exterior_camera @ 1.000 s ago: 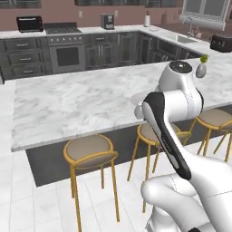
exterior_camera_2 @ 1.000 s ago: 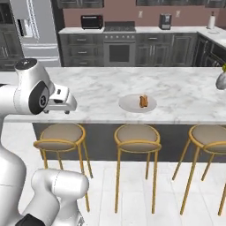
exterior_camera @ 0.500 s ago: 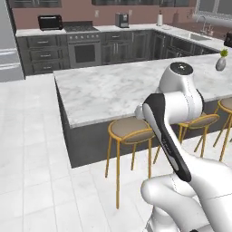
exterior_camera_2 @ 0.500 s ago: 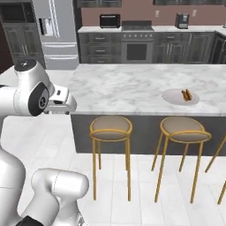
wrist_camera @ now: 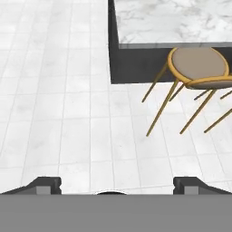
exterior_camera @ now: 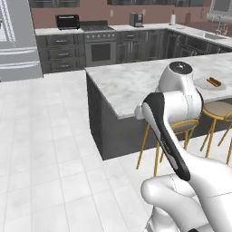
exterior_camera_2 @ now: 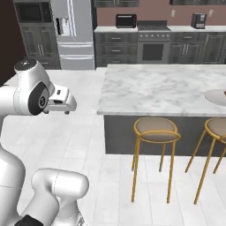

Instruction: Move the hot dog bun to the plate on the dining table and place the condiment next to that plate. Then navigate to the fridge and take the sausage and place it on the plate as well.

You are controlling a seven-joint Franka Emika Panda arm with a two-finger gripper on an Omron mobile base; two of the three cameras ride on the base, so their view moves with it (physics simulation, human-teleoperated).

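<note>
A white plate (exterior_camera: 206,84) lies on the marble dining island (exterior_camera: 136,84) at the far right, with the hot dog bun (exterior_camera: 214,82) on it. The plate's edge (exterior_camera_2: 215,96) also shows at the right border of the right base view. The steel fridge (exterior_camera_2: 73,31) stands shut at the back left, and its side (exterior_camera: 16,45) shows in the left base view. The condiment and the sausage are out of view. My gripper (wrist_camera: 117,185) is open and holds nothing, its fingertips (wrist_camera: 45,183) wide apart over white floor tiles, left of the island.
Gold-legged stools (exterior_camera_2: 156,128) (wrist_camera: 199,63) stand along the island's near side. Dark cabinets with an oven (exterior_camera_2: 152,50) line the back wall, a toaster oven (exterior_camera: 67,21) on their counter. Open tiled floor (exterior_camera: 45,149) stretches between me and the fridge.
The whole picture has slid right as the base moved left along the island. The fridge has come into view and the plate has gone to the right edge. The gripper stays open.
</note>
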